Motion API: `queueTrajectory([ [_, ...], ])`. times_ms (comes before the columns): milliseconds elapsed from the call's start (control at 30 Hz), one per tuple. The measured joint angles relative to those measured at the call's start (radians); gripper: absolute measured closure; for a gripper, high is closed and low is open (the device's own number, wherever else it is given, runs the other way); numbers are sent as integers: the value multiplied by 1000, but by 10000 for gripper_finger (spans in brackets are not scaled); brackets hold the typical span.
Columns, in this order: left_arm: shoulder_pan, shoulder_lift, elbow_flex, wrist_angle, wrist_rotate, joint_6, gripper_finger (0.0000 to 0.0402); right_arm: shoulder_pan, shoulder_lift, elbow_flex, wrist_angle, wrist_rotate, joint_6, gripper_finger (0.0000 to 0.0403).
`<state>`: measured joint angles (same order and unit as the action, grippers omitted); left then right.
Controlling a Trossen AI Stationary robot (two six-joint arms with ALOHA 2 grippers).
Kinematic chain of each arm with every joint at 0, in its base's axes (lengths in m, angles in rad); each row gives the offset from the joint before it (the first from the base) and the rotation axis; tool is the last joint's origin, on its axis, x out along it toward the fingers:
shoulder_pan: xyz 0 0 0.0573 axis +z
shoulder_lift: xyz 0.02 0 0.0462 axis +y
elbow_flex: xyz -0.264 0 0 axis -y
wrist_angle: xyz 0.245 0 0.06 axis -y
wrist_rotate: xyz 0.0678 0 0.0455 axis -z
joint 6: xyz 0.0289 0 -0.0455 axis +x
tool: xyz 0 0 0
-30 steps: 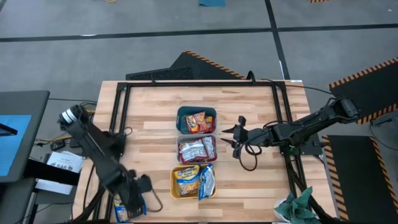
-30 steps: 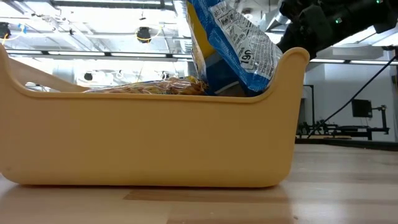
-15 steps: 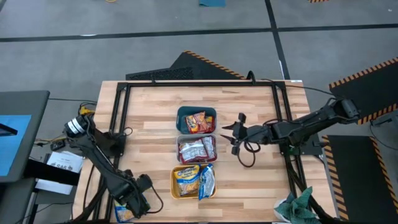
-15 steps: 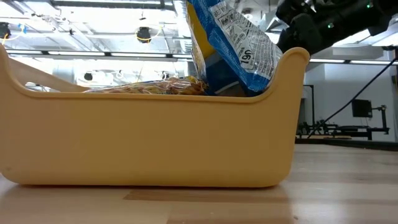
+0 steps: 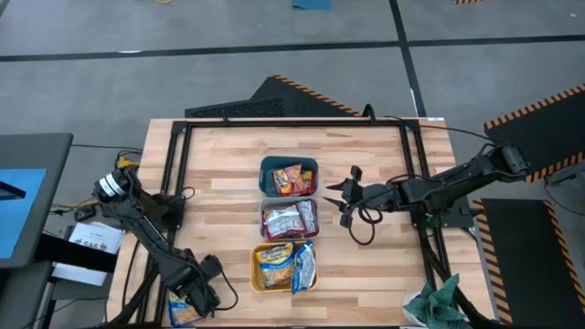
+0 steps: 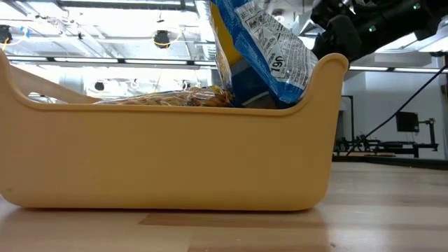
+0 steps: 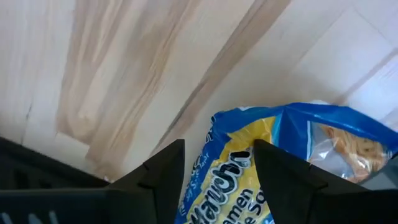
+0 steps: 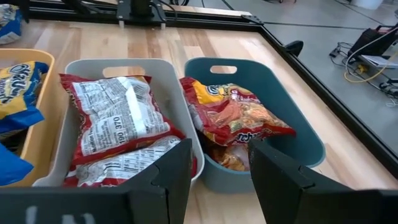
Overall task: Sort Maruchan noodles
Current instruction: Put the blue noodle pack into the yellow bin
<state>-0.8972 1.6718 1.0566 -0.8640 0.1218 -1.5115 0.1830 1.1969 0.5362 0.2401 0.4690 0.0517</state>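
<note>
A yellow and blue Maruchan noodle packet [image 7: 298, 140] lies flat on the table near its front left corner [image 5: 180, 315]. My left gripper [image 7: 217, 163] points straight down over this packet, open, one finger over each side of its printed end [image 5: 196, 302]. My right gripper [image 5: 342, 203] hovers open, with nothing between its fingers, just right of the white bin [image 5: 290, 219]. That bin holds red packets with white printed backs. Red-orange packets [image 8: 233, 115] fill the teal bin [image 5: 289, 175]. The orange bin [image 6: 168, 147] holds yellow-blue packets, one leaning on its wall [image 6: 262, 52].
The three bins stand in a row down the table's middle. A black frame [image 5: 178, 164] runs around the table's edges. A green cloth [image 5: 441, 306] lies at the front right corner. Bare wood shows to the left and right of the bins.
My left gripper has come down toward the yellow-blue packet at the front left corner, rolling a little about its own axis, and its fingers have stayed open. The packet has not moved.
</note>
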Motion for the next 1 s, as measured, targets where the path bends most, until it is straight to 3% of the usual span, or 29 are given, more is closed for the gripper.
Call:
queueTrajectory([
  [400,2,-1,-45,82,-3,85,221,-1,0,0,0,0,0,223],
  [533,2,-1,-81,169,5,195,234,-1,0,0,0,0,0,223],
  [667,2,-2,-93,189,4,314,284,-1,0,0,0,0,-1,223],
  [800,12,-2,-94,172,3,380,377,-1,0,0,0,0,-5,223],
  [1000,52,-3,-92,133,-18,479,400,-1,0,0,0,0,-7,223],
])
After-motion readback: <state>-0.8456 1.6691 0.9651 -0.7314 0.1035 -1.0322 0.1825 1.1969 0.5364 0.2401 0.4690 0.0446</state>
